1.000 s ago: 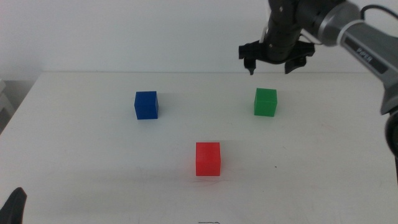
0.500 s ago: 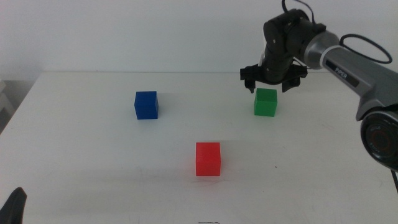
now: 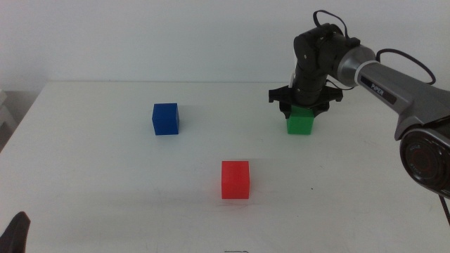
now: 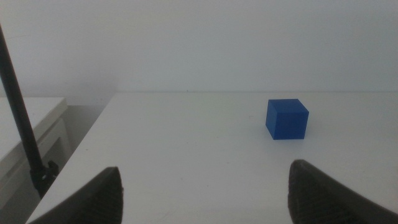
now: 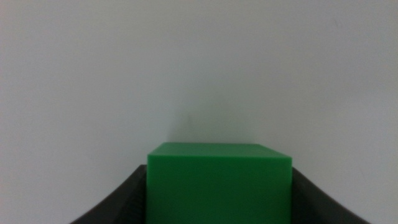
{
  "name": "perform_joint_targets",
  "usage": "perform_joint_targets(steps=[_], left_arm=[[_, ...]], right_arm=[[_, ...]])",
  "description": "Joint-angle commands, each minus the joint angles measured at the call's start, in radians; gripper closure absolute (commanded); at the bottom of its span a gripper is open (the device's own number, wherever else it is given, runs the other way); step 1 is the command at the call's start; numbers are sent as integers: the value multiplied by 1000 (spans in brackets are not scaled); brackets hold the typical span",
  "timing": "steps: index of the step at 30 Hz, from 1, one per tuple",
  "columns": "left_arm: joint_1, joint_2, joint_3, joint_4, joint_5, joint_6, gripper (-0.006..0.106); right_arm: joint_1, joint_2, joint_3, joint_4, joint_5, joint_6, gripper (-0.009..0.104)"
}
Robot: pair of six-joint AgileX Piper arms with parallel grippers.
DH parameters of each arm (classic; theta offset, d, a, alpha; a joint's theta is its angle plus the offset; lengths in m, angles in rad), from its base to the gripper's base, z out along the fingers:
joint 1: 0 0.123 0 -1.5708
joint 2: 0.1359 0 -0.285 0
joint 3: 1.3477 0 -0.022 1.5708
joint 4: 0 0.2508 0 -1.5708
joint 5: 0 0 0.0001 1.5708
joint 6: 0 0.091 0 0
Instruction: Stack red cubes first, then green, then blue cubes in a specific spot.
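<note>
On the white table's right side stands the green cube, with my right gripper lowered over its top, jaws closed on it. In the right wrist view the green cube fills the gap between the two dark jaws. The red cube rests alone in the middle, nearer the front. At the left sits the blue cube, which the left wrist view also shows as the blue cube ahead of my left gripper. That gripper waits open at the table's front left corner.
The table's left edge drops off beside a low white cabinet. A thin black pole stands off that edge. A white wall backs the table.
My right gripper has come down from above and behind the green cube until its jaws sit around the cube's top. The cubes and the left arm have stayed put.
</note>
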Motion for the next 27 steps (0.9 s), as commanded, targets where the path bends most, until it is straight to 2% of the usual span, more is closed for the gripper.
perform_joint_targets(steps=[1, 3, 7, 9, 13, 17, 27], left_arm=[[-2, -19, -3, -11, -76, -4, 13], [-2, -19, -3, -11, -76, -4, 13], [-2, -19, -3, -11, -76, -4, 13], [-2, -19, -3, -11, -76, -4, 13], [-2, -19, -3, -11, -76, -4, 13], [-2, -19, -3, -11, -76, -4, 13], [-2, -19, -3, -11, -76, -4, 13]], right_arm=[[-2, -114, -28, -5, 37, -8, 96], [15, -152, -27, -6, 81, -9, 96], [89, -279, 58, -96, 85, -7, 96], [138, -340, 126, -118, 68, 14, 96], [251, -409, 193, -89, 77, 56, 96], [342, -407, 191, -91, 115, 142, 96], [424, -394, 192, -90, 135, 287, 96]])
